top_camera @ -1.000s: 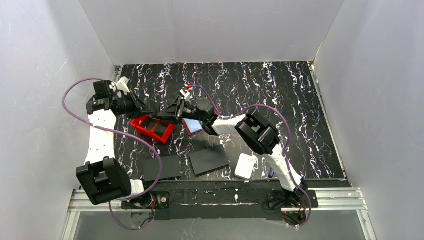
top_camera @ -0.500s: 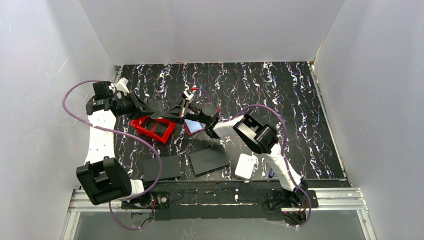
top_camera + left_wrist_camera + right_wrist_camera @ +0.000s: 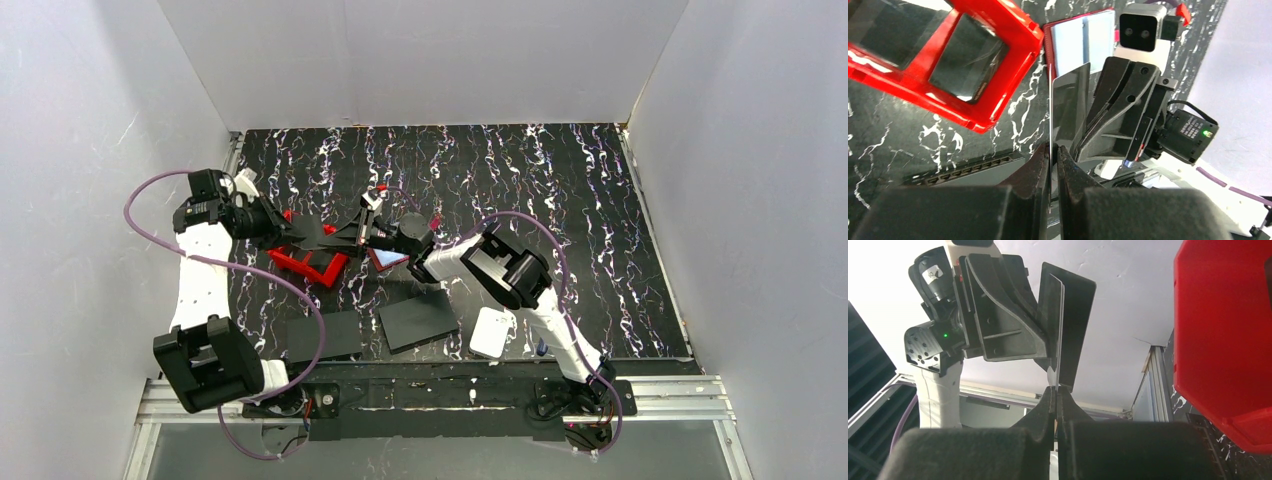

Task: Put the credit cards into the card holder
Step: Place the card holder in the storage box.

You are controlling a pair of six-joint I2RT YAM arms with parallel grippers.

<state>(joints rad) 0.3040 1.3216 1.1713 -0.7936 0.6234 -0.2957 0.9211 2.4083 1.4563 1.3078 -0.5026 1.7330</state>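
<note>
Left hand [image 3: 1054,150], right hand [image 3: 1055,390], pinched shut, facing each other

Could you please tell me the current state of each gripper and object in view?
left gripper: shut on a thin card.
right gripper: shut on a second thin card.
two thin cards: held on edge in the air, one in each gripper.
card holder: lying open, pale cards showing inside.
red bin: open-topped, two dark compartments.
black sheets: lying flat.
white pad: lying flat.
</note>
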